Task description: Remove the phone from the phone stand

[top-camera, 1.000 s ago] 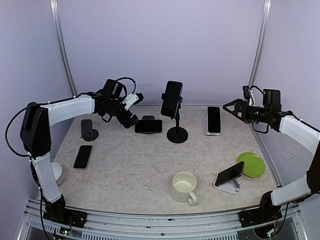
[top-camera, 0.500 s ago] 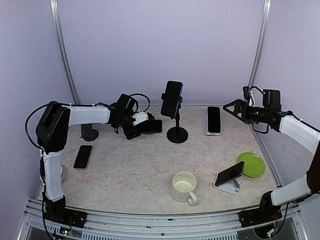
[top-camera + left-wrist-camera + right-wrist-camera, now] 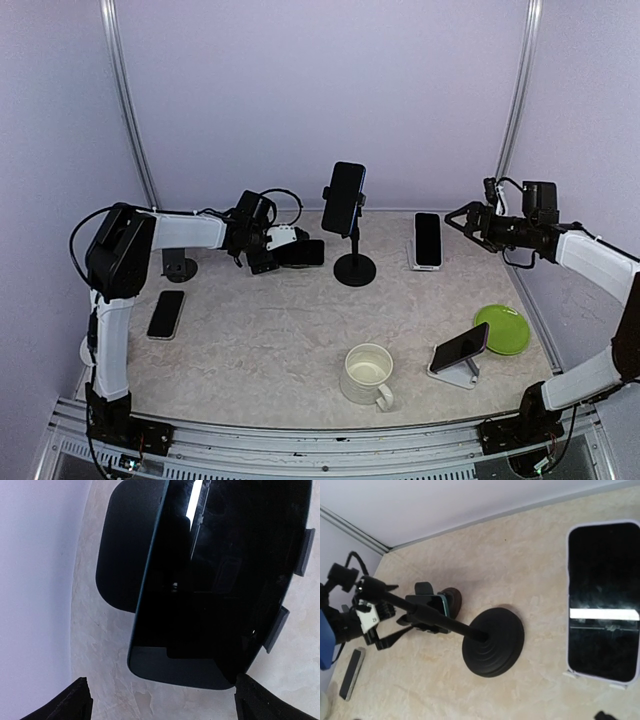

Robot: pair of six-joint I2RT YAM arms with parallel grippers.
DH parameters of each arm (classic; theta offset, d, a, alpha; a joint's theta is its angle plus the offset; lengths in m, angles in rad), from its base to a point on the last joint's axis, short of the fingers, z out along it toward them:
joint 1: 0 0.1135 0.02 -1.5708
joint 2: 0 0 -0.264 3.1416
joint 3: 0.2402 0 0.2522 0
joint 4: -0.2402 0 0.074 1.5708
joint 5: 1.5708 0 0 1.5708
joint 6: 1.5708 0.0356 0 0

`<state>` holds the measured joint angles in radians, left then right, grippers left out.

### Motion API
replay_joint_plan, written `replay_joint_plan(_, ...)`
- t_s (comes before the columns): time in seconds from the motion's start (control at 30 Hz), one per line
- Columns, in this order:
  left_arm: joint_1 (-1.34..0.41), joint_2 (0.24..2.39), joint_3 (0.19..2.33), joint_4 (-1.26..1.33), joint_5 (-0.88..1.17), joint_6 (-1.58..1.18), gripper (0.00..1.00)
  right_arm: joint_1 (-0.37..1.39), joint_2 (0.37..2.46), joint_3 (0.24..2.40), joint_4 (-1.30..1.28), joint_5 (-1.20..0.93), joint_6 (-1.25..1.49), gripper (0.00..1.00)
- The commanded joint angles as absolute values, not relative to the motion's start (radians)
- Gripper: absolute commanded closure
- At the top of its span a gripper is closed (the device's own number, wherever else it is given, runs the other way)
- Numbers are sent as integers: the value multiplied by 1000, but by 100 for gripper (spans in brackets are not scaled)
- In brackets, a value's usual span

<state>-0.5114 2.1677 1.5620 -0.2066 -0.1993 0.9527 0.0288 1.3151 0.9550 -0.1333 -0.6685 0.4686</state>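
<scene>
A black phone [image 3: 301,252] lies landscape on a low black stand at the back of the table. In the left wrist view the phone [image 3: 220,580] fills the frame, with the stand's flat back plate behind it. My left gripper [image 3: 271,250] is open just left of the phone; its fingertips [image 3: 75,702] sit at the bottom corners of the wrist view, astride the phone's near end without touching it. My right gripper [image 3: 458,216] is open and empty, hovering at the far right near the back.
A tall pole stand [image 3: 355,268] holds a second phone [image 3: 344,198]; its base shows in the right wrist view [image 3: 493,641]. A phone on a white stand [image 3: 428,240], another at front right [image 3: 459,347], a green plate [image 3: 502,329], a white mug [image 3: 368,373], a flat phone [image 3: 166,313] and an empty stand [image 3: 176,258].
My left gripper has moved down to the left end of the landscape phone. The right arm has barely moved.
</scene>
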Motion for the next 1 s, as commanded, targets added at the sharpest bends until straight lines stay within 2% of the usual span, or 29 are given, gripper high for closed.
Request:
replay_joint_plan(0.0, -498, 2210, 1618, -180, -162, 991, 3, 37, 1333, 1001, -159, -666, 466, 0)
replay_joint_plan(0.43, -496, 2230, 1638, -271, -74, 992, 3, 37, 1370, 1059, -185, -663, 411, 0)
replay_joint_plan(0.97, -461, 2135, 1646, -262, 161, 755, 2, 37, 1350, 1021, -158, -670, 421, 0)
